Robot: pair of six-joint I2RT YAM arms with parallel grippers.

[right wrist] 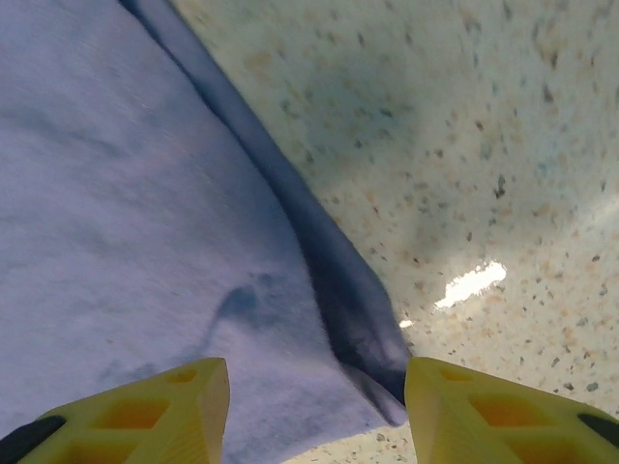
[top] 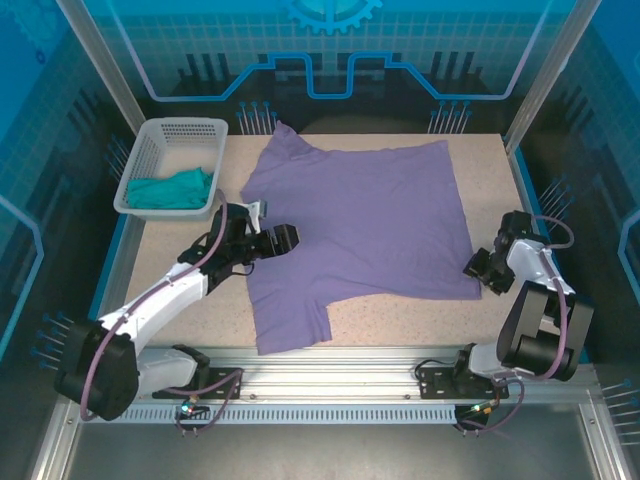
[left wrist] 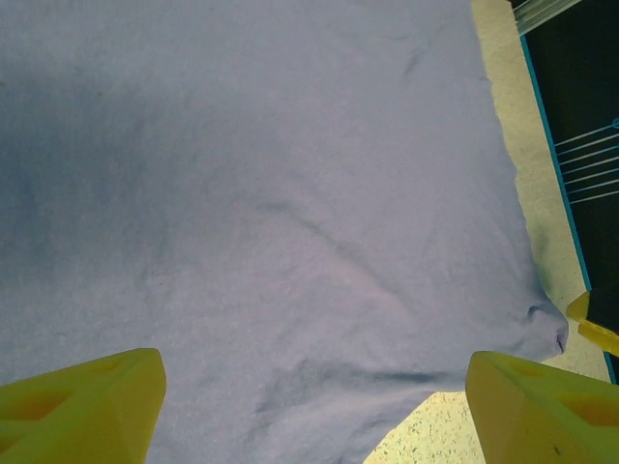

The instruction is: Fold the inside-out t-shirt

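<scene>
Starting the fold — the t-shirt (top: pixel 370 215) is spread flat; left pincer (top: pixel 283 240) and right pincer (top: pixel 478 268) are held open, empty, at opposite edges, where cloth presumably must next be gripped

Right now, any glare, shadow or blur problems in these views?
Top external: evenly lit, sharp on the lavender-purple cloth t-shirt. Left wrist: soft focus, shadow across the shirt's upper left. Right wrist: white glare patch on the speckled beige tabletop, shadow along the shirt's edge.
</scene>
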